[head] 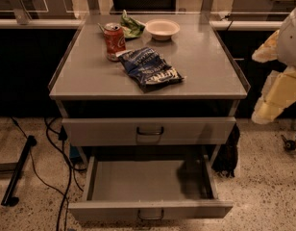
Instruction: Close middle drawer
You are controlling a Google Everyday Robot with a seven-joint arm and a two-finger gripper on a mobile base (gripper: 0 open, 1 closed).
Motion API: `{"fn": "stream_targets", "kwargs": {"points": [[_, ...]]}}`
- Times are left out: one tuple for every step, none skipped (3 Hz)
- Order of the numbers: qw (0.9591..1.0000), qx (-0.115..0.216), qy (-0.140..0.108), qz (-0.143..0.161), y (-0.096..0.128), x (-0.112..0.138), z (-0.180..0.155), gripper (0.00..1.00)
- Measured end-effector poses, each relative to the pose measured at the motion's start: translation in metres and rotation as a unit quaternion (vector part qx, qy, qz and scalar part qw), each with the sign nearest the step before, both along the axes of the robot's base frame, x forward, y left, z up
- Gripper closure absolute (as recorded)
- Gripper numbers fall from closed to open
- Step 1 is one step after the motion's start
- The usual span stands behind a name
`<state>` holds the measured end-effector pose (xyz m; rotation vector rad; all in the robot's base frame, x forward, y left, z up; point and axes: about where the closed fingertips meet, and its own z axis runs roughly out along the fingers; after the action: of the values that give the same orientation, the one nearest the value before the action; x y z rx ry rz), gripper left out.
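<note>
The grey table top [205, 66] carried a red soda can [114, 41] standing upright, a crumpled blue chip bag [150, 69] just beside it, a white bowl [162, 29] and a green packet [131, 25] at the back, while the gripper [275, 95] hung off its right side.

Wide, shallow grey metal middle drawer [138, 183] stands pulled out to the near side, small dark loop handle [150, 215] centred on its low front; taller grey drawer front [196, 130] above sits further back; red soda can [114, 41], crumpled blue crisp bag [150, 69], white bowl [162, 29] and green wrapper [132, 27] on grey tabletop [85, 76]; pale cream gripper [277, 95] hangs at right edge, well apart from the drawer.
</note>
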<state>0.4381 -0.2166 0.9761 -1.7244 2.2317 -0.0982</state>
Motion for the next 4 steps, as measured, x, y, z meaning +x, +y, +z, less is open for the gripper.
{"fn": "stream_targets", "kwargs": {"points": [[0.9999, 0.016, 0.003, -0.003, 0.006, -0.002, -0.016, 0.47], [0.9985, 0.050, 0.010, -0.019, 0.015, -0.009, -0.049, 0.71], [0.9944, 0.089, 0.027, -0.050, 0.025, -0.023, -0.108, 0.99], [0.9902, 0.110, 0.046, -0.073, 0.030, -0.039, -0.162, 1.00]]}}
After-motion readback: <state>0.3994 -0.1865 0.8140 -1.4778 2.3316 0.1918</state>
